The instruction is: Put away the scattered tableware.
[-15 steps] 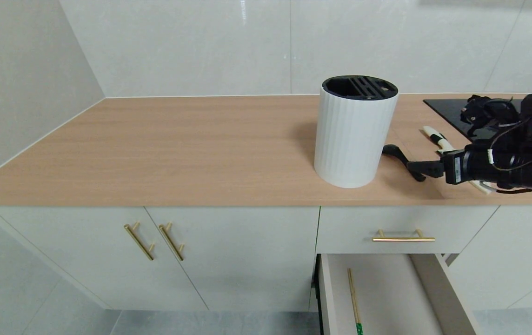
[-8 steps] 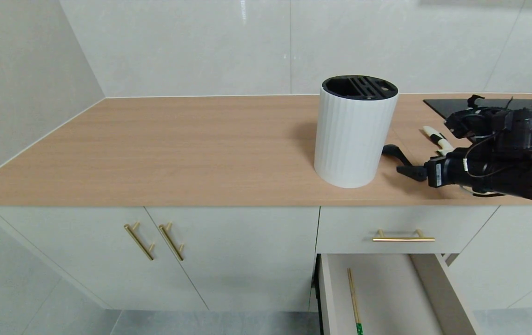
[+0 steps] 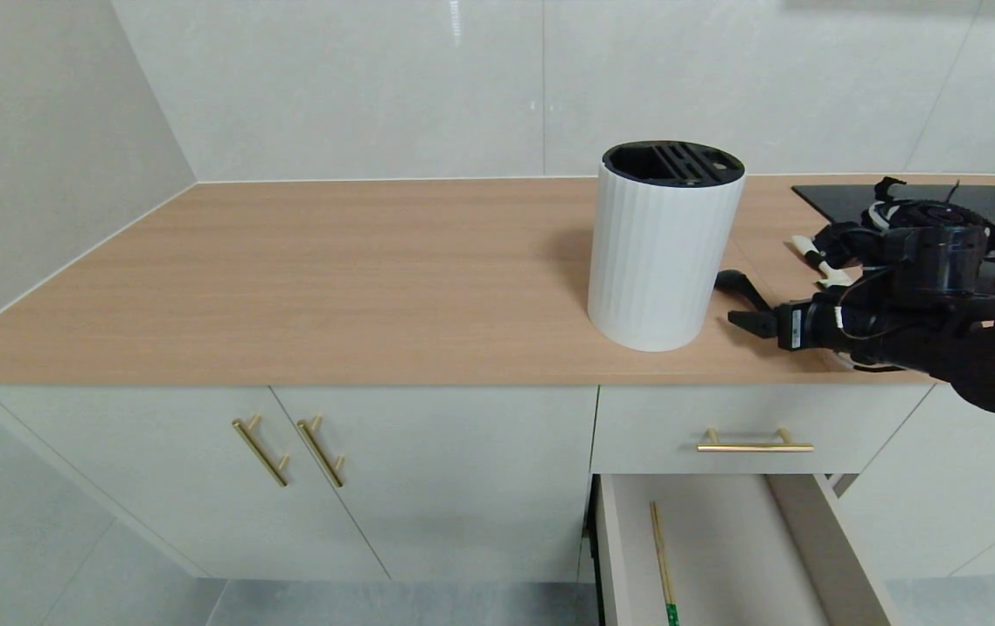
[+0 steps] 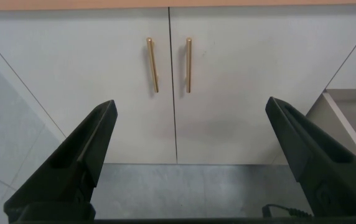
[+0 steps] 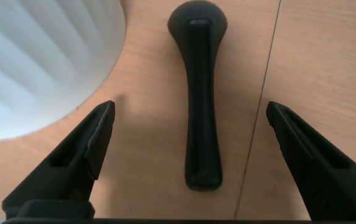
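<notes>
Beside white holder (image 3: 663, 252) on desk (image 3: 376, 269), right gripper (image 5: 188, 112) spread wide, empty, over black handle (image 5: 198, 68); left gripper (image 4: 190, 104) gaping too.

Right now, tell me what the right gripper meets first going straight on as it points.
Likely the black handle, lying on the counter between the open fingers of the right gripper; the white holder stands aside.

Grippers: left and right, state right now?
Left gripper: open, holding nothing.
Right gripper: open, holding nothing, poised over the black handle.
</notes>
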{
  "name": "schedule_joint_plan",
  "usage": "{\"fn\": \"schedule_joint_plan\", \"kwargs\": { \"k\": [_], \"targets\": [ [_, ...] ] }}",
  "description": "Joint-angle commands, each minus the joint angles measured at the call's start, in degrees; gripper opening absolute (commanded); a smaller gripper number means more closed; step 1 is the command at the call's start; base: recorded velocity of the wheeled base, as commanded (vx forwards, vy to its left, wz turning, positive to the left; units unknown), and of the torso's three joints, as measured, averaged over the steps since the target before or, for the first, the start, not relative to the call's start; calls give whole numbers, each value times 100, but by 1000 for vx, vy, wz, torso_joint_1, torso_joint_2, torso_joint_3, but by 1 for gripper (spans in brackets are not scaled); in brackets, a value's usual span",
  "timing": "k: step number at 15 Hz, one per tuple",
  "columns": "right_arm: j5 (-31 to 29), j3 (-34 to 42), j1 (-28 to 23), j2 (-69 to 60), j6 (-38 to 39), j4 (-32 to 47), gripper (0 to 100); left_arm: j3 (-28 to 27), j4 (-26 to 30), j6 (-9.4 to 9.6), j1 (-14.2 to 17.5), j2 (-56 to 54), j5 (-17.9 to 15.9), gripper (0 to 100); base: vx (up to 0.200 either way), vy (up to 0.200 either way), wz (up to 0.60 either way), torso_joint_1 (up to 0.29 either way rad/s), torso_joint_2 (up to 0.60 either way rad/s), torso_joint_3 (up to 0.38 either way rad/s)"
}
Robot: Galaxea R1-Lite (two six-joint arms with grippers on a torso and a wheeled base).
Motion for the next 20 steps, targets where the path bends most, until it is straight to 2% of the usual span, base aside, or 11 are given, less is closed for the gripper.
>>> {"fn": "schedule_joint_plan", "kwargs": {
  "k": [1, 8, 9, 16, 20],
  "targets": [
    [1, -34, -6, 35, 23, -3, 100, 1, -1, -3, 2, 2, 1, 100, 0, 0, 0, 0, 0, 0],
    [-51, -34, -15, 167, 5, -12, 100, 1, -1, -3, 2, 2, 1, 100, 0, 0, 0, 0, 0, 0],
    [-51, -34, -6, 176, 5, -12, 0, 1, -1, -3, 2, 2, 1, 100, 0, 0, 0, 0, 0, 0],
    [-60, -34, -6, 228, -3, -100, 0, 1, -1, -3, 2, 2, 1, 100, 0, 0, 0, 0, 0, 0],
    [-465, 1, -6, -53, 146, -100, 0, 1, -1, -3, 2, 2, 1, 100, 0, 0, 0, 0, 0, 0]
  ]
}}
